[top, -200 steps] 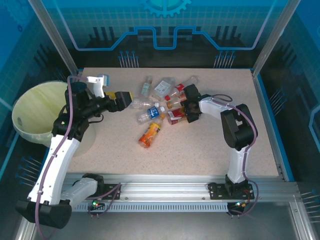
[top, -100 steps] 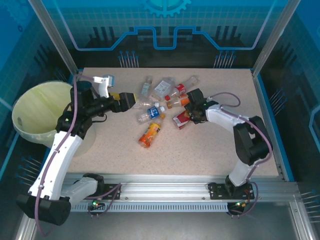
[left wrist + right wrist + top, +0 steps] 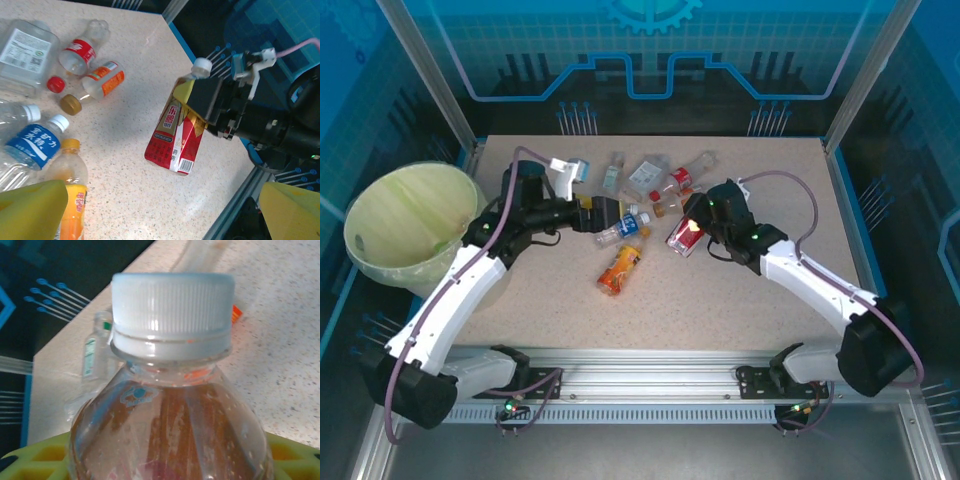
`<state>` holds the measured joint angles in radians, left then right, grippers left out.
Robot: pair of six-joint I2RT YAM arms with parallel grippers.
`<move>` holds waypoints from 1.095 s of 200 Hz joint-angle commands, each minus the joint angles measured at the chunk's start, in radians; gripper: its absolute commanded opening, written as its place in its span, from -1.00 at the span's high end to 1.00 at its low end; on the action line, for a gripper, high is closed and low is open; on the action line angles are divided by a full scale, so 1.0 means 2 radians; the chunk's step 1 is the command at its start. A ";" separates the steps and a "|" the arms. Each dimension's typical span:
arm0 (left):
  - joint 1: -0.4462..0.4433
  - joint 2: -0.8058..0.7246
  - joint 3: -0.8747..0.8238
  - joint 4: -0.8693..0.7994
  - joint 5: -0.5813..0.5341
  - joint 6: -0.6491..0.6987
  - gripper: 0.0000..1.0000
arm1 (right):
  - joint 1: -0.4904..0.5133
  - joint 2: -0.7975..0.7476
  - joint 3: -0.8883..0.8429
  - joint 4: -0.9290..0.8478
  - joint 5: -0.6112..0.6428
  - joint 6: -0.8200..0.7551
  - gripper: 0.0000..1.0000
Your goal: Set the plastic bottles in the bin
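overhead, the right gripper [image 3: 692, 232] pinched a red-labelled bottle [image 3: 682, 236] just beside the pile of plastic bottles [image 3: 645, 185]; the left gripper [image 3: 605, 212] sat at the pile's other side, with the bin [image 3: 380, 200] well behind it. from the left wrist, its yellow fingers [image 3: 30, 210] stood spread wide, a blue-labelled bottle [image 3: 31, 145] and an orange bottle [image 3: 72, 200] just beyond one fingertip. from the right wrist, a white cap [image 3: 172, 305] and brown liquid [image 3: 170, 425] stood between that gripper's yellow pads [image 3: 295, 452].

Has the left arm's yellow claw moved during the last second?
Yes. The left gripper has moved right, away from the bin, up to the blue-labelled bottle.
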<state>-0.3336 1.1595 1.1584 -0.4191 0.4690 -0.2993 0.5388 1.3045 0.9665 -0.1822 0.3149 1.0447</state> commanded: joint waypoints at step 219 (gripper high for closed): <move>-0.117 0.161 0.056 0.076 0.093 0.095 -0.46 | 0.072 -0.047 0.008 0.191 -0.144 -0.041 0.25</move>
<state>-0.5571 1.5036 1.3033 -0.3386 0.5892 -0.1207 0.6670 1.2018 0.9684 0.1291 0.0799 0.9562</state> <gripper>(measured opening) 0.799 0.562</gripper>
